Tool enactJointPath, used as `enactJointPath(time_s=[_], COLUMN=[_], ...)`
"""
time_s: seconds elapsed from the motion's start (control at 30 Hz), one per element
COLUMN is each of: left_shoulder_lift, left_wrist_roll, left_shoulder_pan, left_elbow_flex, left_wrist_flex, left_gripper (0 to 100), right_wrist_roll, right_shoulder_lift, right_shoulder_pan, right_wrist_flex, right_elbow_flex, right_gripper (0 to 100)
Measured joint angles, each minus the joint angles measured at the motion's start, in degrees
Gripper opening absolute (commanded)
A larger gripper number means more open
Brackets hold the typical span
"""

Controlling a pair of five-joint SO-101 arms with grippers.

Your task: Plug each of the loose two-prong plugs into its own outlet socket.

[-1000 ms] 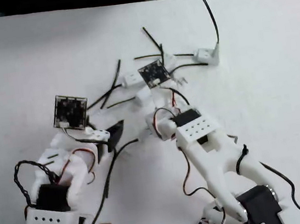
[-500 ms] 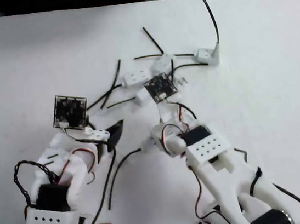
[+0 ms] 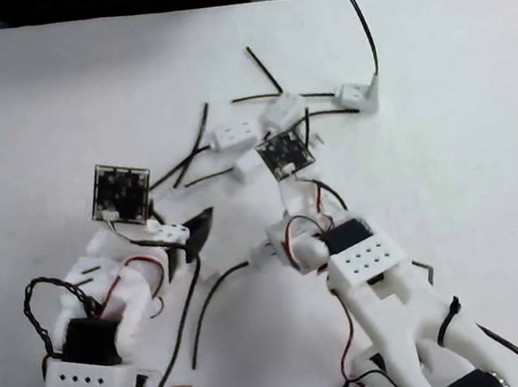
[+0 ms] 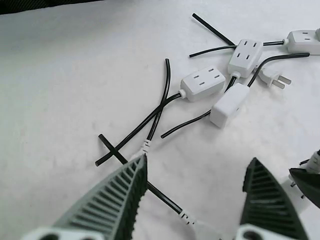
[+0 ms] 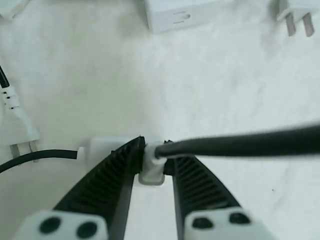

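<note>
High view: right gripper (image 3: 266, 247) clamped on a white plug (image 3: 255, 253), mid-frame. Plug axis runs 3–9 o'clock, its cord (image 3: 210, 291) trailing toward 8. Four white socket blocks (image 3: 237, 136) lie at 12 of it.
Left wrist view: left gripper (image 4: 198, 161) fingers wide apart, holding nothing. One loose plug (image 4: 275, 79) lies beside the blocks, prongs bared.
Right wrist view: fingers pinch the plug tight. Prong direction not discernible.

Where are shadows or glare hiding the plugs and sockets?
High view: even light across the white table, no glare. Left wrist view: the slots on the white two-socket outlet block show up dark and unshadowed. Right wrist view: a soft shadow lies beneath the white corded plug in the right gripper.
</note>
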Motion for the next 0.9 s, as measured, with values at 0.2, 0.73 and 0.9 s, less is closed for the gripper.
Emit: enactJointPath(time_s=[0.2,0.73,0.9], left_shoulder_lift=[0.00,0.00,0.00], left_wrist_roll=[0.00,0.00,0.00], left_shoulder_pan=[0.00,0.00,0.00], left_elbow_flex=[0.00,0.00,0.00], left_wrist_flex=[0.00,0.00,0.00], left_gripper=[31,31,31], right_wrist_roll=[0.18,-3.69,-4.04], right_shoulder_lift=[-1.58,-29.01,-31.03], right_shoulder_pan=[0.00,0.26,0.26], right_wrist_flex=[3.08,7.21,7.21], right_elbow_flex=[0.00,8.44,12.84], right_gripper=[1.7,1.7,1.7])
